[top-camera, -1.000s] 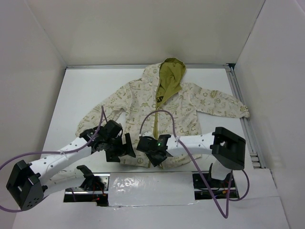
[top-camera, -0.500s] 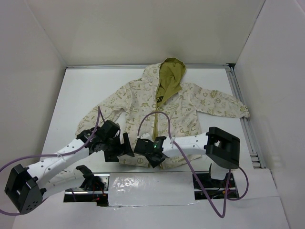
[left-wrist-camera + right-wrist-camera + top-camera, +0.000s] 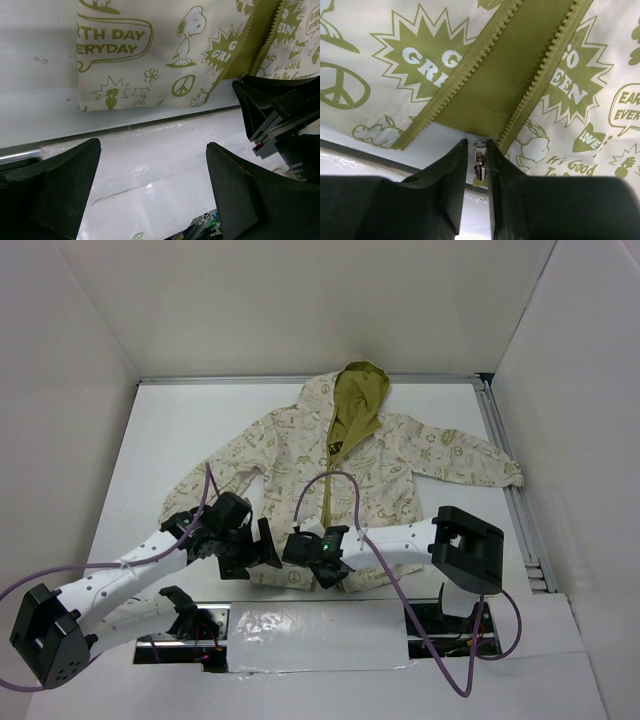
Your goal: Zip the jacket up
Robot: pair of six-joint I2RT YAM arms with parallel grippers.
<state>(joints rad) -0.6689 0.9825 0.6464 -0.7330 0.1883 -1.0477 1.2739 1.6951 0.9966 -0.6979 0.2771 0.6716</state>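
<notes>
As zip (image 3: pixel 462 70) lay undone, jacket (image 3: pixel 400 465) was flat on bench (image 3: pixel 170 430), hood (image 3: pixel 360 390) to far edge, hem (image 3: pixel 150 102) at near edge. R gripper (image 3: pixel 477 162) closing on pull (image 3: pixel 480 161), prob. to join teeth. L gripper (image 3: pixel 152 150) agape nr hem, prob. to pin fabric.

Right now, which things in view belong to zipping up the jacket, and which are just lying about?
For the job: cream hooded fabric jacket with olive-green prints; its olive-green zipper tracks; small silver metal zipper pull; right gripper, jaws closing on it; left gripper, jaws open.
Just there: purple cables; shiny silver strip; white table.
</notes>
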